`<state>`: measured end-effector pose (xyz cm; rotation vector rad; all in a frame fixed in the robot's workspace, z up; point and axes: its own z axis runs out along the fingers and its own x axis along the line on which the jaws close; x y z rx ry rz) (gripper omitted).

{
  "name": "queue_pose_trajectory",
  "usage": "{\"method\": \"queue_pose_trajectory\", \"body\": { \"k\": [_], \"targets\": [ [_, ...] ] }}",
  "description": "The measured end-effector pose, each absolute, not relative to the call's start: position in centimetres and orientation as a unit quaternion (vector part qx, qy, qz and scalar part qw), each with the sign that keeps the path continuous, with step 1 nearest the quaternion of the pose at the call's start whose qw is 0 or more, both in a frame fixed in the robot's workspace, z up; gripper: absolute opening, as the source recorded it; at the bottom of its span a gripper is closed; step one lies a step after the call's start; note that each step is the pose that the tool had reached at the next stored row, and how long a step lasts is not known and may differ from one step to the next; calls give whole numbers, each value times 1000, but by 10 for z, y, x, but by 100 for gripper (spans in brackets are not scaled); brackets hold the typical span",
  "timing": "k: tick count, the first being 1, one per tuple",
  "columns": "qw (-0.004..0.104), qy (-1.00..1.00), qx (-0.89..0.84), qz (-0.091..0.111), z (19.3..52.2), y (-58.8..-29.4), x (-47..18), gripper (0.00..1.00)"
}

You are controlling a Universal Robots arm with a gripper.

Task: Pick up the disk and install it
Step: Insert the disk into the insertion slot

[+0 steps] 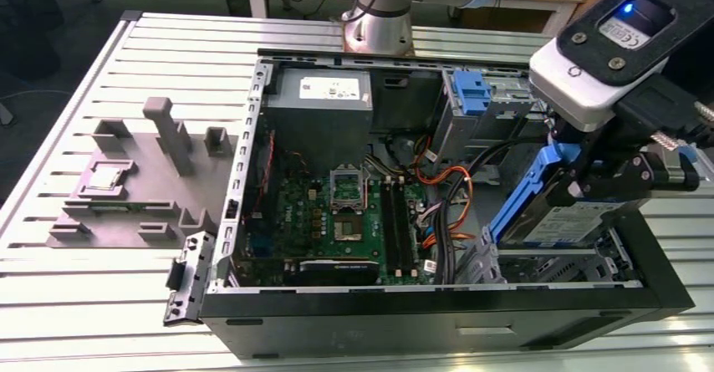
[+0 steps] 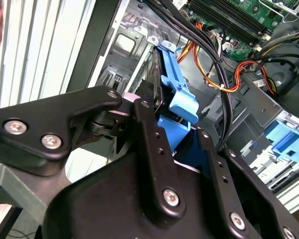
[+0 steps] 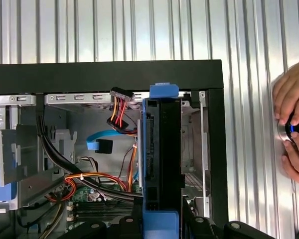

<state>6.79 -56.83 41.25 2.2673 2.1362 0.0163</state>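
The disk point(image 1: 561, 223) is hanging on its edge in the gripper point(image 1: 603, 180), and the jaws are pressing on it from both sides, holding it firmly. The slatted metal table point(image 1: 112, 288) is carrying the open computer case point(image 1: 446, 309), and the disk is standing in the drive bay corner of this case, at the exterior view's right; I cannot tell if it is touching the metal cage. The arm point(image 1: 379, 12) is rising behind the case. Inside, the grey power-supply box point(image 1: 323, 96) is lying beside the green motherboard point(image 1: 346, 213), and an upright blue bracket point(image 1: 474, 96) is standing near orange cables point(image 1: 446, 180). In the first wrist view a person's hands point(image 3: 294, 129) are resting on the table, outside the case wall.
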Motion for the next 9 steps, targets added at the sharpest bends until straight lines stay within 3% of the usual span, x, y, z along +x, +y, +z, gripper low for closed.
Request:
{"method": "queue_pose_trajectory", "body": {
  "k": [9],
  "targets": [
    [13, 686, 728, 5, 402, -568, 68, 37]
  ]
}}
